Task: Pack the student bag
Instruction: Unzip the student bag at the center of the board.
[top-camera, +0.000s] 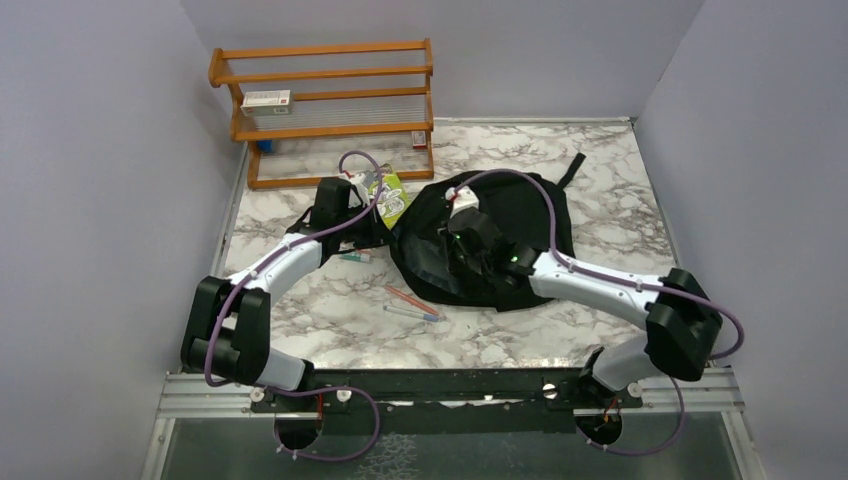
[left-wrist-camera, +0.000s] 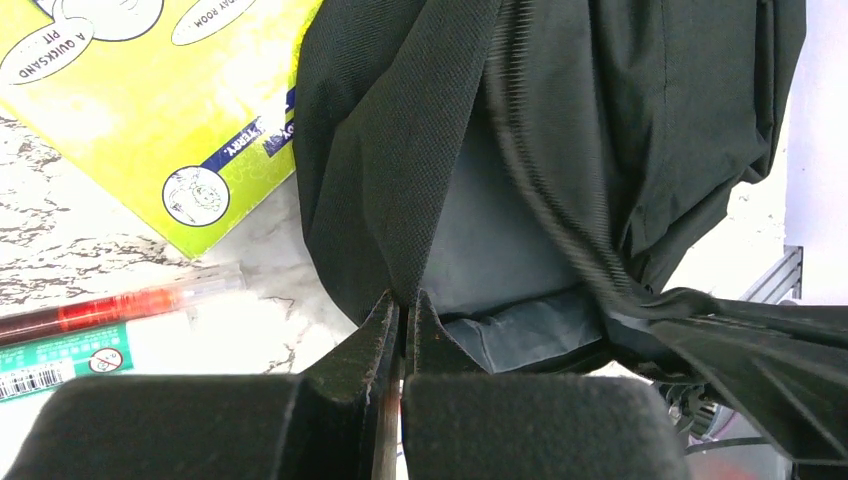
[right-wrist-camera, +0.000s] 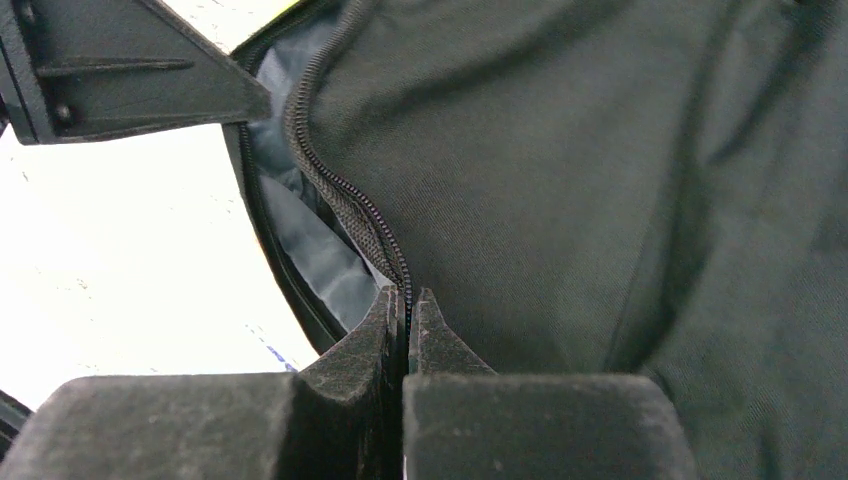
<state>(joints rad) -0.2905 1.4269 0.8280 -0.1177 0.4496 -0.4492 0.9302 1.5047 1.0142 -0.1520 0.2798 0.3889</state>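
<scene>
The left arm rises from its base, bends at the elbow and reaches to the left edge of the student bag. Its jaws are pressed together on a fold of the bag's coarse woven black fabric. The right arm folds in from the right and lies low over the bag's top. Its jaws are closed, pinching the bag's edge along the toothed zipper, beside a smooth grey lining.

The bag is soft, rounded and crumpled, and lies at the middle of the white, grey-veined marble desk. A glossy yellow-green book lies at its left side, and a clear-barrelled red pen lies just beside a green-labelled one. Two more pens lie near the bag's front. A slatted wooden rack stands at the far left, against plain grey walls.
</scene>
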